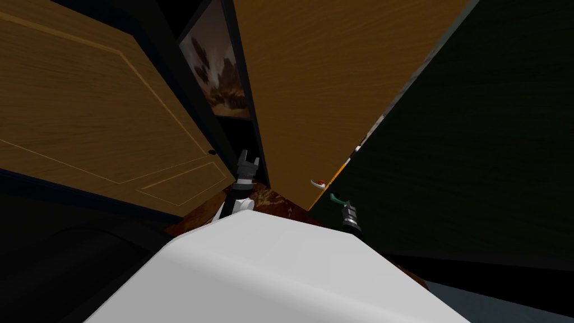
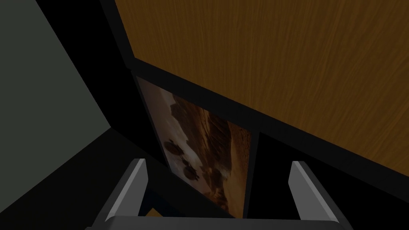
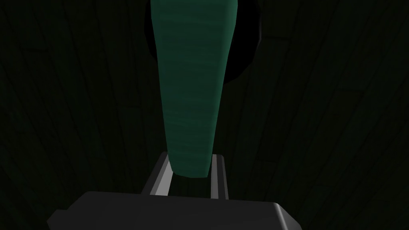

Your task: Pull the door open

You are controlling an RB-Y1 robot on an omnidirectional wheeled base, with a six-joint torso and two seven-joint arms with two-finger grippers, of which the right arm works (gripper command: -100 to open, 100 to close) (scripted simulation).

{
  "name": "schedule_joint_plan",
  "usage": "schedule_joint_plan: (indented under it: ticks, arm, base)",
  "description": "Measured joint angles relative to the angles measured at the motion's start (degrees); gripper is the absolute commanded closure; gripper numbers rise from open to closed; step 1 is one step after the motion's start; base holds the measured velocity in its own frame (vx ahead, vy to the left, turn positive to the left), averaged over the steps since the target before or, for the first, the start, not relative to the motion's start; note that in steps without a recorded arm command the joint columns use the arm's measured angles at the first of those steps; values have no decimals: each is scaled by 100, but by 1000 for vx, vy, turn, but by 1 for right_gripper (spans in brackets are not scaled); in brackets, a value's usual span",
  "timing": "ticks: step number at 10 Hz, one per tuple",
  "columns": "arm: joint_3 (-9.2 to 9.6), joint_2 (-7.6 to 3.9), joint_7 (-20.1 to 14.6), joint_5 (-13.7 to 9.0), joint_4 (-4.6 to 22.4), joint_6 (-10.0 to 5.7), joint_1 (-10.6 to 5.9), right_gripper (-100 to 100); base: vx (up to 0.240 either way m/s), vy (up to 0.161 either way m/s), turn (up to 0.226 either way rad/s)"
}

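A dark green door (image 1: 476, 140) fills the right side of the head view, a narrow gap along its edge (image 1: 359, 147) showing the room beyond. A green lever handle (image 1: 336, 198) sticks out from its near face, and a small white and red handle (image 1: 318, 183) shows past the edge. My right gripper (image 1: 343, 208) is at the green lever. In the right wrist view the lever (image 3: 191, 88) runs down from a dark round plate on the door (image 3: 319, 119), and my right gripper (image 3: 189, 175) is shut on its tip, fingers pressing both sides. My left gripper (image 1: 248, 164) is raised at centre, open and holding nothing (image 2: 217, 187).
A brown wood-grain wall (image 1: 325, 84) stands straight ahead. A panelled wooden door (image 1: 84, 112) lies to the left, with a dark-framed picture (image 1: 218, 73) between them. A strip of reddish floor (image 1: 274, 204) shows just ahead of me.
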Motion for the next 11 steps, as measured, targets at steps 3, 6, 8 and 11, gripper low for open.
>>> schedule_joint_plan:
  ticks: [3,6,8,11]
  arm:
    - [-32,-57,-27,23,236,-82,-40,100]
    - [-84,-56,-15,82,-43,10,185,100]
    - [-87,6,-4,185,-240,98,274,100]
    - [-39,133,-9,336,-478,162,348,100]
  base:
    - [-97,20,6]
    - [-162,9,40]
    - [-172,-48,101]
    - [-80,-68,80]
